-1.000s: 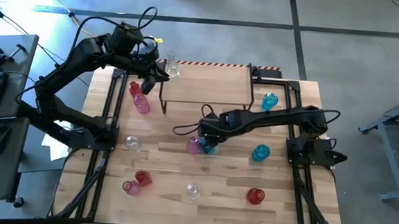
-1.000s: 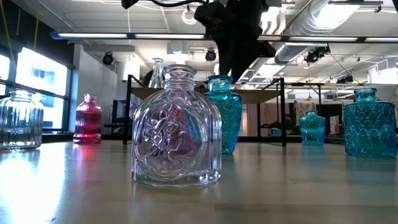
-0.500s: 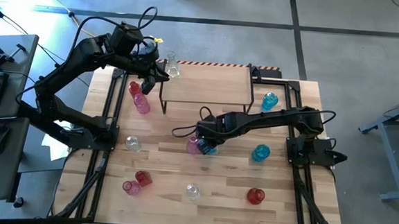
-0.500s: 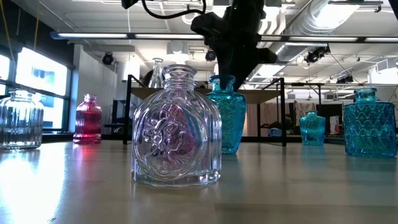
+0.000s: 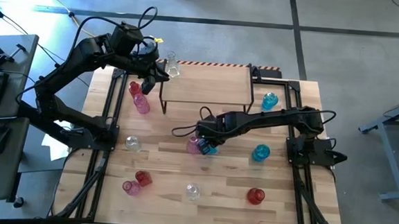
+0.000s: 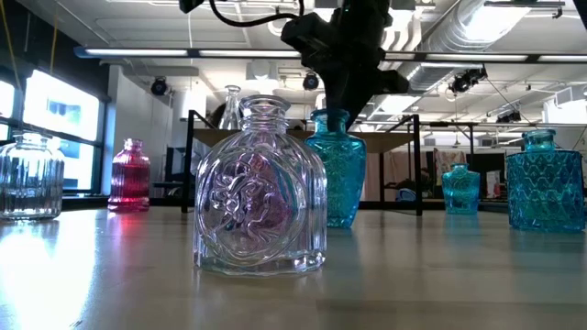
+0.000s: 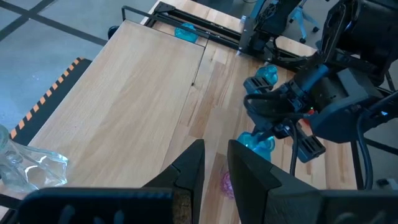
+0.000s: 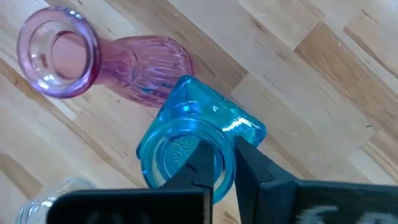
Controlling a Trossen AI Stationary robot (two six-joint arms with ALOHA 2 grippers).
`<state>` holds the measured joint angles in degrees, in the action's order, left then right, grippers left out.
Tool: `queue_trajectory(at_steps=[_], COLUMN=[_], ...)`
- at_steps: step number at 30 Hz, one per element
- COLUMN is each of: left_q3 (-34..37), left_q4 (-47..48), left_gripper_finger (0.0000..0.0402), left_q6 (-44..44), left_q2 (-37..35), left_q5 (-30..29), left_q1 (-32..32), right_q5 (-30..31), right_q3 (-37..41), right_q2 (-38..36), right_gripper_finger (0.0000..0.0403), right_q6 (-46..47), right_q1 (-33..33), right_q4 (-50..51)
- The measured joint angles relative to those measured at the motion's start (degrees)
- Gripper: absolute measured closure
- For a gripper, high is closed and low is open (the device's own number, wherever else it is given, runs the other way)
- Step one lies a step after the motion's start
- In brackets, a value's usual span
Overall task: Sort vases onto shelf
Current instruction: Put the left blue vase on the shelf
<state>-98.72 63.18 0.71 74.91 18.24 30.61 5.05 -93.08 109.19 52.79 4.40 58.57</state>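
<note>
Your right gripper (image 8: 217, 163) is clamped on the rim of the blue vase (image 8: 193, 134) mid-table, one finger inside the mouth, one outside. Only the right wrist view shows that; from the high view you just see the arm covering it. A pink vase (image 8: 102, 59) stands at the blue one's 10 o'clock. The left gripper (image 7: 214, 168) hovers by the shelf (image 5: 207, 83)'s 9 o'clock end, fingers nearly together on nothing, a clear vase (image 7: 28, 165) beside it.
</note>
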Motion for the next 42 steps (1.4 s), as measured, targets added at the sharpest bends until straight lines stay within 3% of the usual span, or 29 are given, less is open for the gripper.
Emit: queue_trajectory(at_steps=[12, 25, 42], left_q3=[0.0, 0.0, 0.0], left_q4=[0.0, 0.0, 0.0], left_gripper_finger=[0.0339, 0.0339, 0.0339], left_q6=[0.8, 1.1, 2.6], left_q2=[0.0, 0.0, 0.0], left_q5=[0.0, 0.0, 0.0], left_q1=[0.0, 0.0, 0.0], right_q5=[0.1, -3.0, -7.8], right_q3=[-7.2, -21.7, -41.2], right_q2=[0.0, 0.0, -0.1], right_gripper_finger=[0.0400, 0.0402, 0.0402], right_q6=[-2.5, -11.6, -18.4], right_q1=[-0.9, -4.6, -16.4], right_q4=[5.2, 16.2, 31.8])
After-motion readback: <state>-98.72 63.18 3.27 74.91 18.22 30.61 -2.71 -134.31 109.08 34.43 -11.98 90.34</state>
